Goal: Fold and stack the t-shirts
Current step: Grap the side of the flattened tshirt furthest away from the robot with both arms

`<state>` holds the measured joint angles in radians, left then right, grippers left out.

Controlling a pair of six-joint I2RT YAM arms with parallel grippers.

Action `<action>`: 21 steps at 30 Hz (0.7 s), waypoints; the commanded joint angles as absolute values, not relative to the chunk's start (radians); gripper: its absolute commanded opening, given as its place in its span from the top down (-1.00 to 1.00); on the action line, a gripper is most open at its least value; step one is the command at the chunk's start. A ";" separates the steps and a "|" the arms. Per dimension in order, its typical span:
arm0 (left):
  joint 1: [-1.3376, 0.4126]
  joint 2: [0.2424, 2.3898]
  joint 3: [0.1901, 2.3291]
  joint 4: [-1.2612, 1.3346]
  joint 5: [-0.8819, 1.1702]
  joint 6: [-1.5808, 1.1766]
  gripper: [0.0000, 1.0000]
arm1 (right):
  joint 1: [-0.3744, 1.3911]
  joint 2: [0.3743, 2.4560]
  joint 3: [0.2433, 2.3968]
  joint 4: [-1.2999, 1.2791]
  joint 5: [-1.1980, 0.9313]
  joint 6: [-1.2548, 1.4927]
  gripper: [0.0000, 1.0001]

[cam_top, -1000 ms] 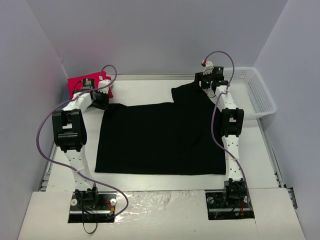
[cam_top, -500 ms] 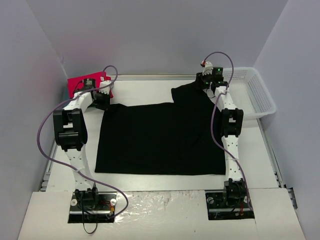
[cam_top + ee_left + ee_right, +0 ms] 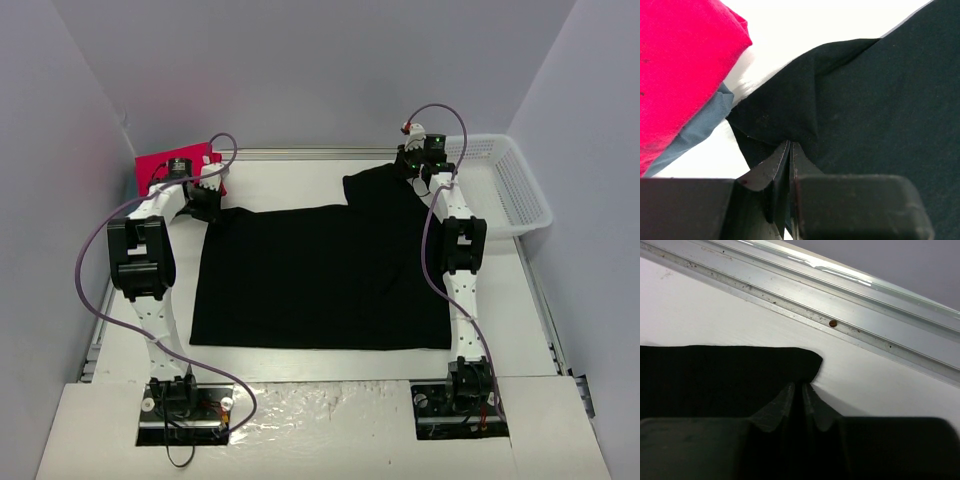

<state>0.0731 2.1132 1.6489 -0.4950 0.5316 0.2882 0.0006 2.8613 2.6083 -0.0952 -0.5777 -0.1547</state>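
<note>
While the left tool (image 3: 790,146) and right tool (image 3: 801,386) pinch its far corners, the black t-shirt (image 3: 320,280) lies spread.

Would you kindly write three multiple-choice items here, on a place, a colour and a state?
1. Where is the white basket? A) far right corner of the table B) near left corner C) between the arm bases
2. What colour is the large t-shirt spread flat? A) teal B) black C) white
3. How are the left gripper's fingers? A) wide open B) shut on nothing C) shut on the large t-shirt's edge

1 A: top view shows it far right. 2 B: plain black cloth. 3 C: wrist view shows cloth pinched between them.
</note>
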 commanded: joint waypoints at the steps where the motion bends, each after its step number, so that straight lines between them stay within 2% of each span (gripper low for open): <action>1: 0.072 2.106 1.684 -0.514 0.560 0.302 0.95 | 0.005 2.865 2.612 -0.115 -0.551 -0.156 0.94; 2: 0.071 2.108 1.683 -0.509 0.560 0.301 0.95 | 0.005 2.864 2.612 -0.117 -0.546 -0.156 1.00; 21: 0.089 1.999 1.606 -0.387 0.511 0.252 0.95 | 0.005 2.711 2.510 -0.123 -0.591 -0.135 1.00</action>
